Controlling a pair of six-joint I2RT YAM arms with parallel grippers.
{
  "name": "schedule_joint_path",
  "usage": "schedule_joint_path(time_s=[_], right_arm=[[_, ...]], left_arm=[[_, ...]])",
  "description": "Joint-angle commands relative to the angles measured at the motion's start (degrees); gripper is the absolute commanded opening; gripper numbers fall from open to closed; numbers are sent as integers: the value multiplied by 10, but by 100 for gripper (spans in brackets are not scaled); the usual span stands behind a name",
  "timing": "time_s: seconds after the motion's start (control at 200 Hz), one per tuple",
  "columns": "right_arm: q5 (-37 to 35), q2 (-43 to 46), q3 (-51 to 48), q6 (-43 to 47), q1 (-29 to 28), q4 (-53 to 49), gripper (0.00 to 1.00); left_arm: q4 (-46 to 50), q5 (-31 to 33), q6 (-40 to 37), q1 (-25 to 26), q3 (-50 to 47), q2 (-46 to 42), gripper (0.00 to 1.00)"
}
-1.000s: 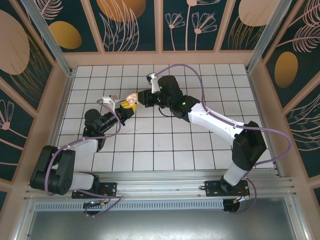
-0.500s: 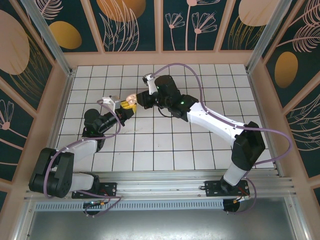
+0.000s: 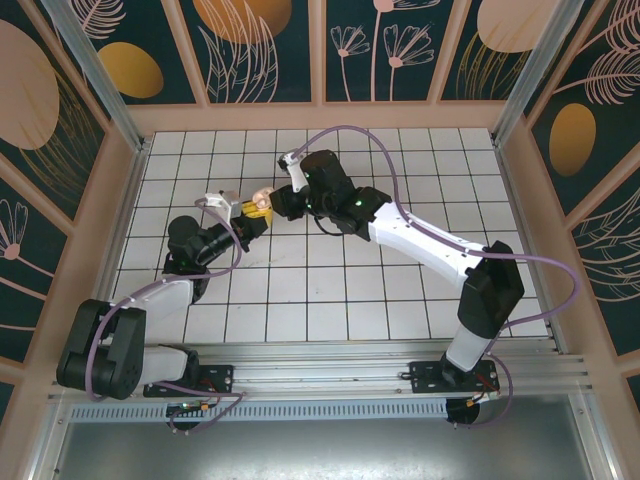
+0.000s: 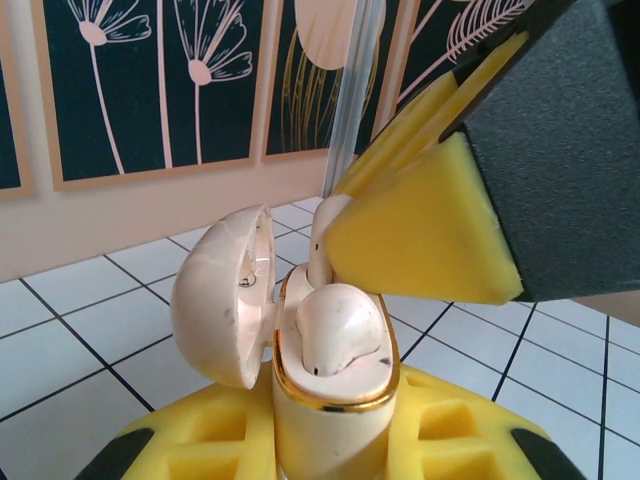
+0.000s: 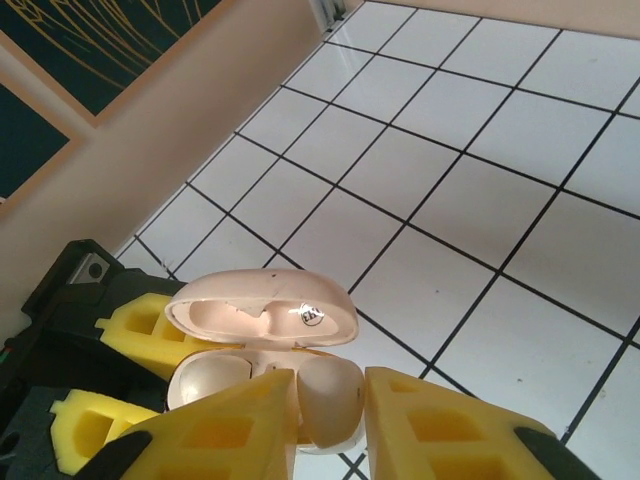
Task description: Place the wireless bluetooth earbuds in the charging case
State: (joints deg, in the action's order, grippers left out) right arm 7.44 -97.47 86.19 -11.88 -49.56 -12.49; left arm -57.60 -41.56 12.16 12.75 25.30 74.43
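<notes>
Shows one cream earbud (image 4: 340,325) seated in the open charging case (image 4: 330,395), lid (image 4: 220,300) tipped left. Loses a pale stem (image 4: 318,240) behind a yellow pad of the right gripper (image 5: 330,388). Cannot tell whether that gripper, straddling the bud, grips or has let go. Finds the left gripper (image 4: 330,450) clenched on the case, lower body cut off, over the tiled floor (image 3: 300,290).

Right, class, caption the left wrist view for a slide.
Left end effector holds the open charging case, one earbud seated.
</notes>
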Motion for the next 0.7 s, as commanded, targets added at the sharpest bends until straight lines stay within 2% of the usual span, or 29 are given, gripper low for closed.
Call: schedule_joint_path(time_s=[0.0, 0.285, 0.475, 0.696], right_arm=[[37, 11, -11, -5, 2, -4, 28], [103, 50, -41, -40, 31, 58, 45], [167, 74, -69, -58, 45, 112, 50], [209, 90, -94, -99, 70, 157, 50]], left_arm=[[-42, 1, -11, 0, 24, -16, 11], [-41, 3, -11, 0, 21, -16, 11], [-38, 2, -11, 0, 22, -16, 11], [-41, 2, -8, 0, 21, -17, 11]])
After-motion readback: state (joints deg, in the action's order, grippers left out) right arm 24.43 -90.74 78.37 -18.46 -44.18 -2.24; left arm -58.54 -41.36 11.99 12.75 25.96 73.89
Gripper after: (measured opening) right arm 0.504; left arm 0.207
